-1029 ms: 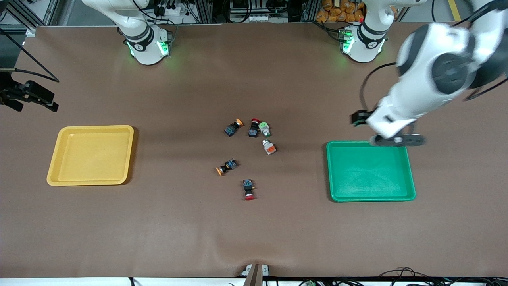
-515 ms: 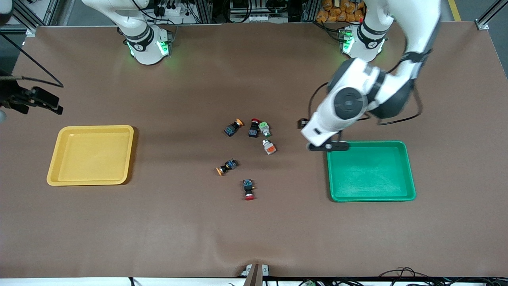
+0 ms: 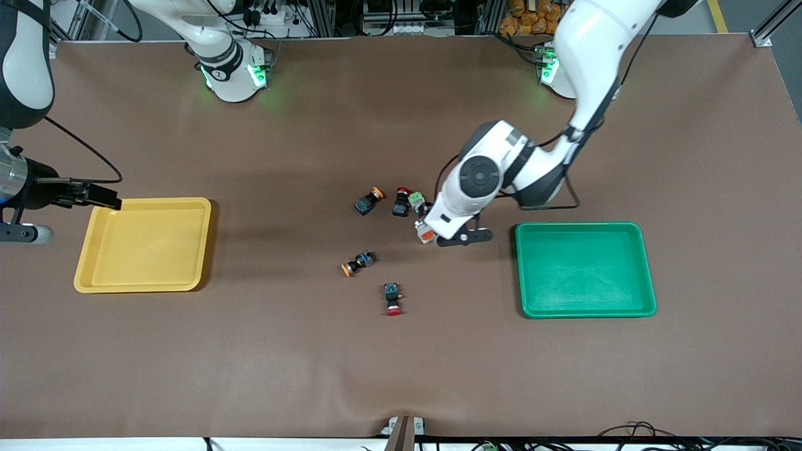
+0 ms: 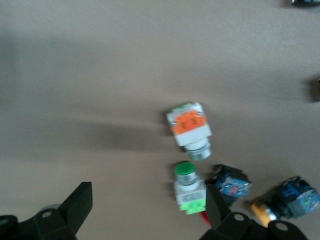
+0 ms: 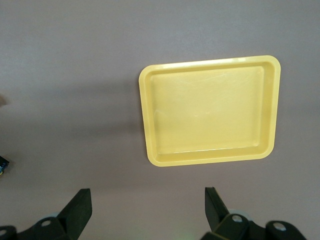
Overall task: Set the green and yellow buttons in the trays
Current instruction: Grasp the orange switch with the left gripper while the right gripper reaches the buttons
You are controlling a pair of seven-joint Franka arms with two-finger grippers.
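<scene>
Left claw [image 4: 145,212] hangs wide open over the buttons [image 3: 425,232] clustered mid-table — between yellow tray [image 3: 84,275] and green tray [image 3: 586,311]. Right claw [image 5: 145,212] gapes empty beside the yellow one.

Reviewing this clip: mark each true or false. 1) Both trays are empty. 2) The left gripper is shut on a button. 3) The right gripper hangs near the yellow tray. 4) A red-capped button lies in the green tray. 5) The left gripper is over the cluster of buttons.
1) True: the yellow tray and the green tray hold nothing.
2) False: the left gripper is open and holds nothing.
3) True: the right gripper hangs open by the yellow tray.
4) False: the red-capped button lies on the table.
5) True: it is over the white-grey buttons.
</scene>
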